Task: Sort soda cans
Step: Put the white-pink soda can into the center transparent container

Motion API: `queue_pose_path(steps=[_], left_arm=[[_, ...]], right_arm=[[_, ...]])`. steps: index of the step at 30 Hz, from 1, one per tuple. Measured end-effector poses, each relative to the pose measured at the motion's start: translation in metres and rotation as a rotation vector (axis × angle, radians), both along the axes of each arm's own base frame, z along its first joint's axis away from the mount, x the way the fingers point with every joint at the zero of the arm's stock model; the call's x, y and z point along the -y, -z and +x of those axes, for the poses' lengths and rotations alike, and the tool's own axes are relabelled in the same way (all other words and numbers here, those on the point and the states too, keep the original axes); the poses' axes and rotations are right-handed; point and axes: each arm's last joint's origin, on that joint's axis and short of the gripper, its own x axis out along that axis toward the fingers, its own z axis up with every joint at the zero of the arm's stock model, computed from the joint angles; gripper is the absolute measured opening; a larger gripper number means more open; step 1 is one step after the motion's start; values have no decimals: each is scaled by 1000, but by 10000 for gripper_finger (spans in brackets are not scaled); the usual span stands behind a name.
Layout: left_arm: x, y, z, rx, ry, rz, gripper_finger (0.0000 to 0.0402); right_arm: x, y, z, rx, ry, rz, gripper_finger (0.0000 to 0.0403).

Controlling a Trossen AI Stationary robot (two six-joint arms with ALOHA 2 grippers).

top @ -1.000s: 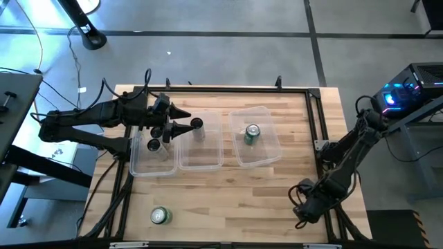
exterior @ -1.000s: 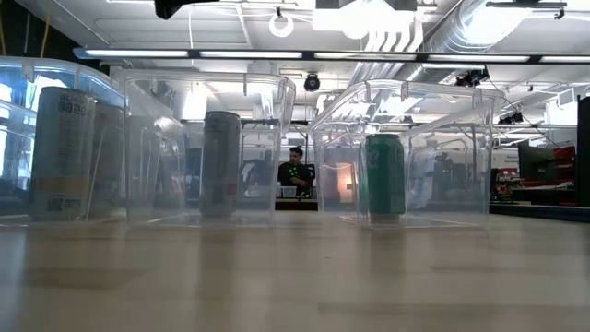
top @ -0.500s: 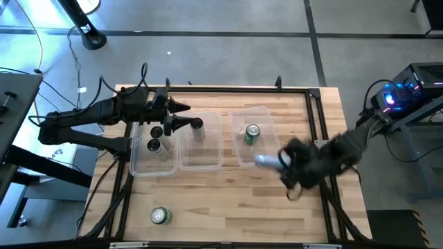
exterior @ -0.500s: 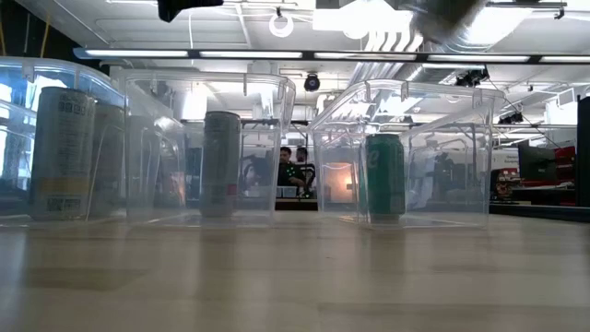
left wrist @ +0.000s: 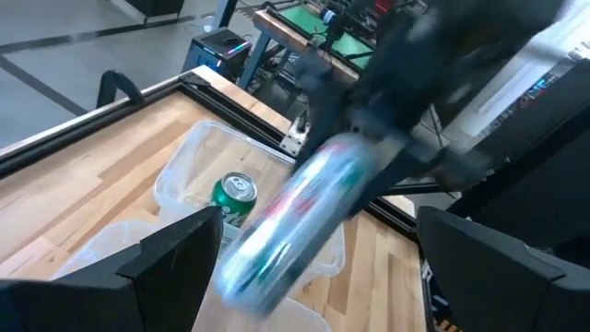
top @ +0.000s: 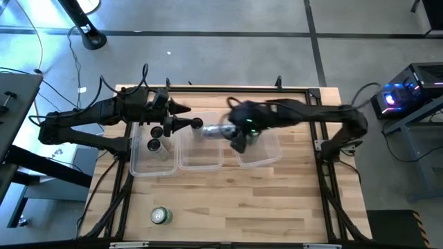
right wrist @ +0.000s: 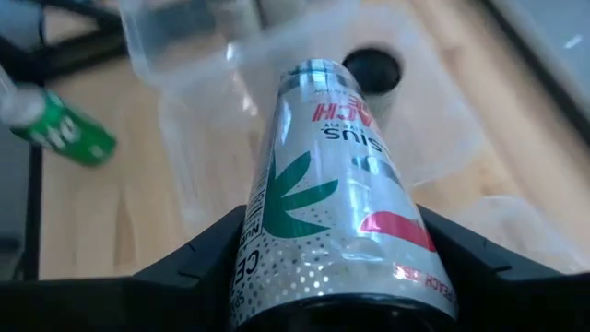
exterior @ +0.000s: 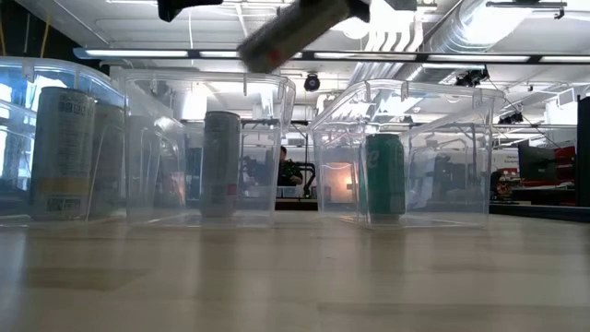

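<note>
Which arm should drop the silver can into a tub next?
The left arm, once it takes the can from the right arm. The right pincer is shut on the pale silver-white metal can, carrying it tilted above the clear plastic tubs. The left pincer hovers empty and open over the tubs' far side.

The silver-white can (right wrist: pixel 332 175) carries a green leaf, red marks and fine dots; the green can (right wrist: pixel 69 136) lies beside it on pale wood.
</note>
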Motion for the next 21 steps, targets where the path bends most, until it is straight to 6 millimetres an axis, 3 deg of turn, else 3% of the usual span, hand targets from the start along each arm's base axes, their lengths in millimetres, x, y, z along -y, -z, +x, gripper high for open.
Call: queue_pose_path(steps=[4,7,14,21], left_arm=[[0,2,0,-13,-6,-25,355],[2,4,-1,-41,0,-31,355],[7,17,11,-140,28,-40,355],[13,55,46,-372,48,-36,355]], right_arm=[[20,40,30,-114,-40,60,228],[27,56,45,-146,-59,81,228],[29,66,62,-166,-100,89,228],[28,61,60,-186,-119,70,228]])
